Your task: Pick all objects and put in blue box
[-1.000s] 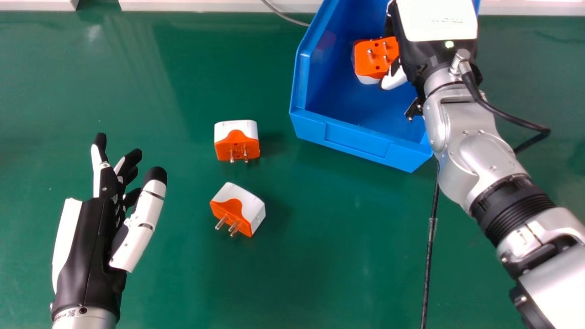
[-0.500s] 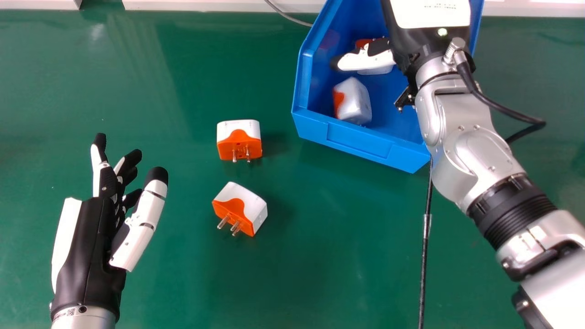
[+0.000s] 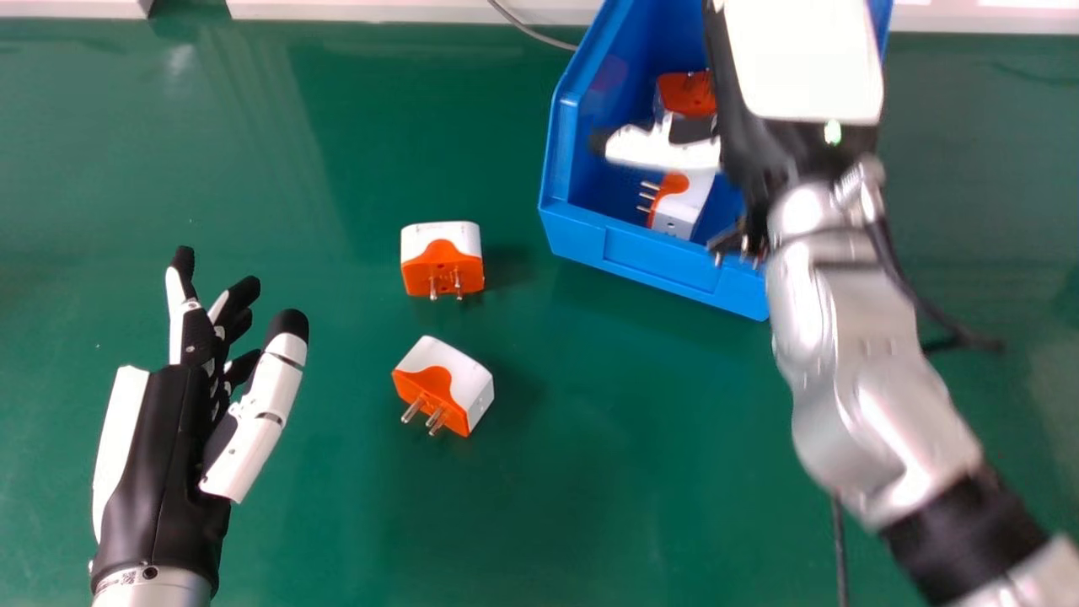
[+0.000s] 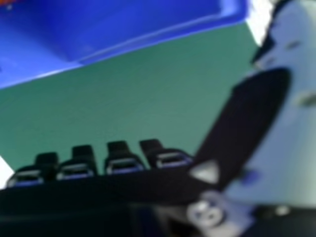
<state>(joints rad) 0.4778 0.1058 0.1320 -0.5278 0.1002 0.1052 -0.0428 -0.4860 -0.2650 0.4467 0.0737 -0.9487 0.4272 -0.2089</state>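
Observation:
Two white-and-orange plug adapters lie on the green table in the head view: one [image 3: 442, 257] left of the blue box [image 3: 657, 263], the other [image 3: 444, 385] nearer the robot. Inside the box are a farther adapter [image 3: 687, 94] and a nearer one [image 3: 687, 202] with its pins facing left. My right hand [image 3: 656, 150] is over the box, open, its thumb crossing the view of both adapters. The right hand view has this hand [image 4: 253, 118] holding nothing, with part of the blue box [image 4: 123, 29]. My left hand [image 3: 169, 447] is open, left of the table adapters.
A thin grey cable [image 3: 531, 32] runs behind the box on its left. White edging [image 3: 354, 8] borders the far side of the green table [image 3: 590, 472]. A dark cable [image 3: 841, 548] shows beneath my right forearm.
My right hand has let go of an adapter, which now lies in the box's near part, turned from half a second ago. The right arm has since moved nearer the robot; the left stays still.

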